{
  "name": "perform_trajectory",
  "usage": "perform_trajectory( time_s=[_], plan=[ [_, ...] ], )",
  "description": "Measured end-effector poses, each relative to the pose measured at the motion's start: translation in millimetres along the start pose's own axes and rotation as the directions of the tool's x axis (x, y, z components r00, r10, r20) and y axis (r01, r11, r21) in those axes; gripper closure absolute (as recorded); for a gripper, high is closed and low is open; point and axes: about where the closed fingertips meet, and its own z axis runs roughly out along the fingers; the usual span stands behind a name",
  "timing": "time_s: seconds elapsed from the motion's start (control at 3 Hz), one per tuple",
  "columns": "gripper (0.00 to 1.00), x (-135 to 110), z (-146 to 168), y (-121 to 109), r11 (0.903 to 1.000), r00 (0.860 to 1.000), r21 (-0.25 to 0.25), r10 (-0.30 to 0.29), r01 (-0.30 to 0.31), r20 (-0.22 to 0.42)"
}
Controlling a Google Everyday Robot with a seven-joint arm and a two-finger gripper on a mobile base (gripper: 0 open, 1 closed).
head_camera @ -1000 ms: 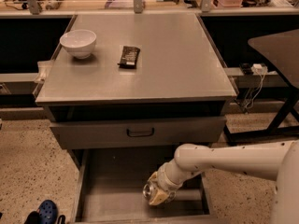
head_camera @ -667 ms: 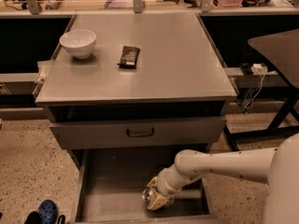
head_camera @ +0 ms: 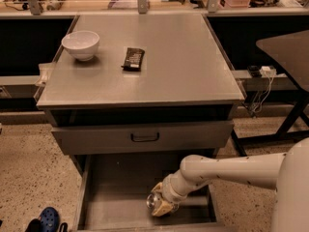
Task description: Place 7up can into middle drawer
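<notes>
The gripper [head_camera: 162, 207] is low inside the open drawer [head_camera: 112, 197], towards its front right, at the end of the arm [head_camera: 227, 168] reaching in from the right. Its fingers are opening around the can [head_camera: 154, 200], which sits just above the drawer floor with its silver end facing left. On the cabinet top [head_camera: 193, 66] stand a bowl [head_camera: 80, 44] and a candy bar [head_camera: 133, 58], well apart from the can.

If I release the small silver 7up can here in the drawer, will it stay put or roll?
Roughly sideways in the opening gripper inside the flat-floored grey metal drawer, the small silver-white 7up can will likely roll once released; the low walls should stop it. It looks thin-walled, so probably light, easily dented.
</notes>
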Motion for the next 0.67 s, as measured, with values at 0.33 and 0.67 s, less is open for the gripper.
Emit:
perform_trajectory(
  time_s=[0.33, 0.67],
  plan=[
    [0.04, 0.0, 0.0, 0.0, 1.0, 1.0, 0.0, 0.0, 0.0, 0.0],
    [0.0, 0.0, 0.1, 0.1, 1.0, 1.0, 0.0, 0.0, 0.0, 0.0]
  ],
)
